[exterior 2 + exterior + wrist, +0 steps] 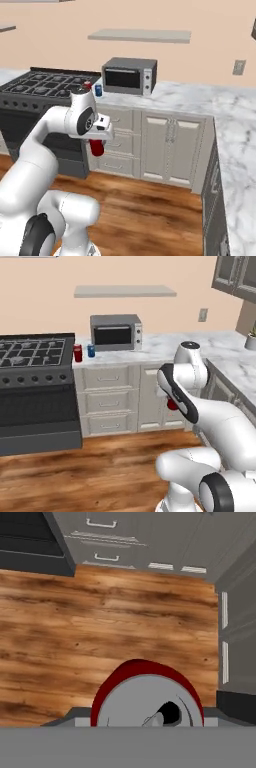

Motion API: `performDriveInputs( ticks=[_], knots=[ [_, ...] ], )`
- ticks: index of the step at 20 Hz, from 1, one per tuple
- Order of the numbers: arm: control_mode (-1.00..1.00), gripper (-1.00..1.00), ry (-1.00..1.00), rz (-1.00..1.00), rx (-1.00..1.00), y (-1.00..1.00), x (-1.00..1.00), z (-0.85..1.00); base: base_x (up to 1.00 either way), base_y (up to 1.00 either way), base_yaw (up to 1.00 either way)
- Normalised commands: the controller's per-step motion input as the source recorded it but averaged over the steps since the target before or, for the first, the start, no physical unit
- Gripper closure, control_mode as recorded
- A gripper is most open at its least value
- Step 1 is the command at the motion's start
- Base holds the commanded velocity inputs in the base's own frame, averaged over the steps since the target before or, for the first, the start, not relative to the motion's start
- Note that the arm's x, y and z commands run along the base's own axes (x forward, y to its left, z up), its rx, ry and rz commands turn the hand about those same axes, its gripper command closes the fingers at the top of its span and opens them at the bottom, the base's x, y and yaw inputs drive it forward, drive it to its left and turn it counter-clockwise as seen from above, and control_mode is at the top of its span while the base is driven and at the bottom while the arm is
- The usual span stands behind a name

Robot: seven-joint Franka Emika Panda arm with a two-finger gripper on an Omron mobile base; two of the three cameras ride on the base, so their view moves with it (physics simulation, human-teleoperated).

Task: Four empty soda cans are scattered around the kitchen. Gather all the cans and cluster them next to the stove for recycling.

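- A red soda can (96, 147) hangs below the robot's claw (98, 141), jaws closed on it, carried upright over the wood floor (100, 466) so it can be set down standing.
- From the hand camera, the same can's silvery top (148, 704) sits just below the lens, tab opening visible, with floorboards under it: the can is in the air, well clear of any surface.
- Three cans already stand on the marble surface (160, 343) just right of the stove (35, 356): two red ones (77, 353) beside the grate, and a blue one (91, 350) close by them, in front of the grey countertop oven (116, 332). Their tight grouping reads as the start of the recycling cluster.
- The arm is folded low in front of the cabinet drawers (107, 401), the load held near the body, which looks suited to travel.
- Judged from here, the carried can is the fourth for the pile; the gap beside the blue can seems the natural spot.
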Motion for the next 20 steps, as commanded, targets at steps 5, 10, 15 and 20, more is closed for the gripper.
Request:
performDriveInputs(
  ticks=[5, 10, 15, 20],
  knots=[
    [1.0, 1.0, 0.0, 0.0, 0.0, 0.0, 0.0, 0.0, 0.99, 0.28, 0.14],
    [1.0, 1.0, 0.0, 0.0, 0.0, 0.0, 0.0, 0.0, 0.77, 0.32, 0.2],
    [1.0, 1.0, 0.0, 0.0, 0.0, 0.0, 0.0, 0.0, 0.48, 0.42, 0.23],
    [1.0, 1.0, 0.0, 0.0, 0.0, 0.0, 0.0, 0.0, 0.47, 0.51, 0.2]
  ],
)
